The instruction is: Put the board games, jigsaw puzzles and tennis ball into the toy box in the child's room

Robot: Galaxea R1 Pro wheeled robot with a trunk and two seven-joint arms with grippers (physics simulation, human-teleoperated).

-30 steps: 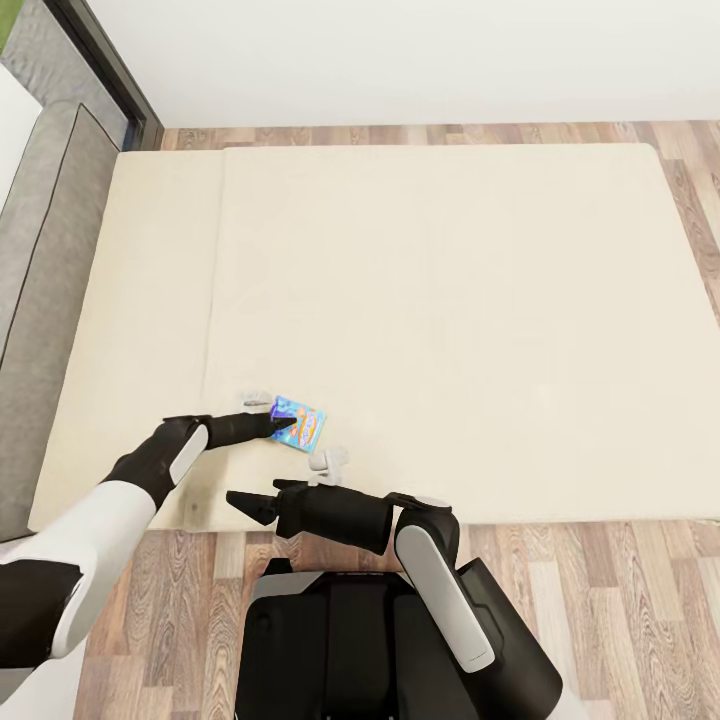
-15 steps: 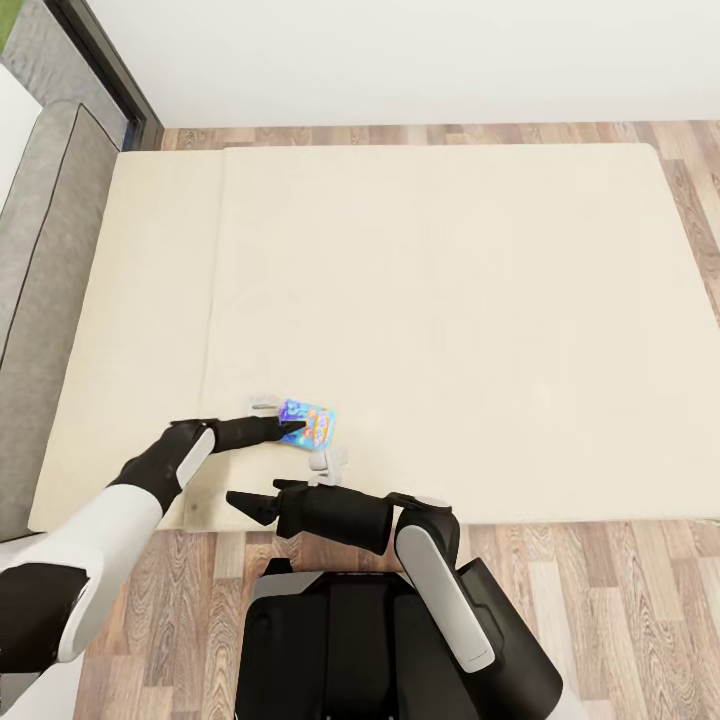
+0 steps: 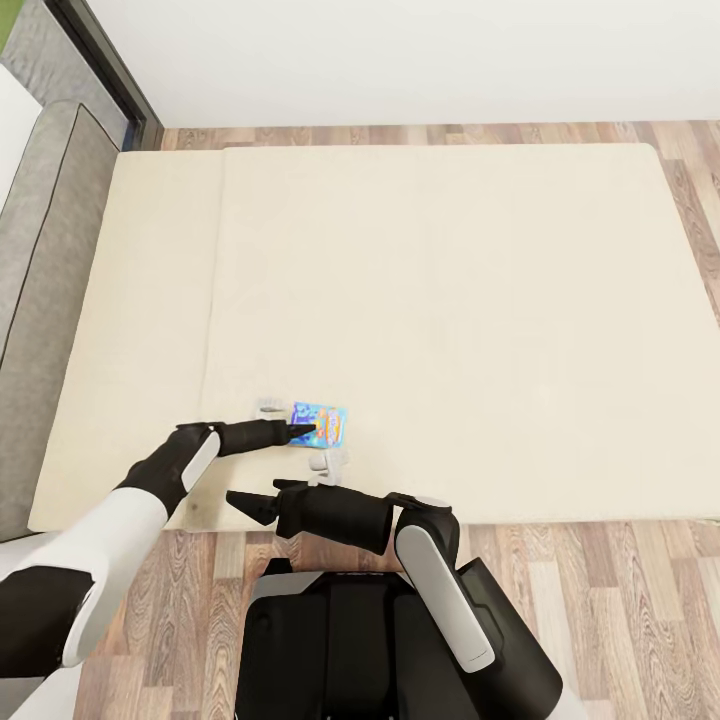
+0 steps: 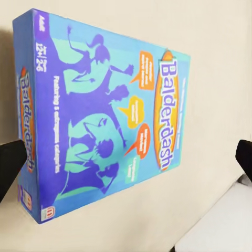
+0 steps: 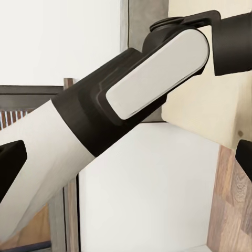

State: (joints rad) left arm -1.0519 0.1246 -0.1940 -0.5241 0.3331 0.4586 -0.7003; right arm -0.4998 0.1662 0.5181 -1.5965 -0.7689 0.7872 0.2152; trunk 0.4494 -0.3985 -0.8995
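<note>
Wood-plank floor point(image 3: 620, 610) underfoot, meeting the near edge of the bed point(image 3: 450, 280). Right pincer point(image 3: 240, 503) at the near edge around 7 o'clock, black fingers point(image 5: 10, 163) apart, holding nothing, aimed at the left forearm point(image 5: 131, 100). Just beyond, left pincer point(image 3: 300, 430) with jaws spread either side of the small blue board game point(image 3: 322, 424), lettered Balderdash point(image 4: 169, 107), flat on the beige mattress. Grey headboard point(image 3: 45, 260) at 9 o'clock; white wall point(image 3: 400, 60) at 12 o'clock.
</note>
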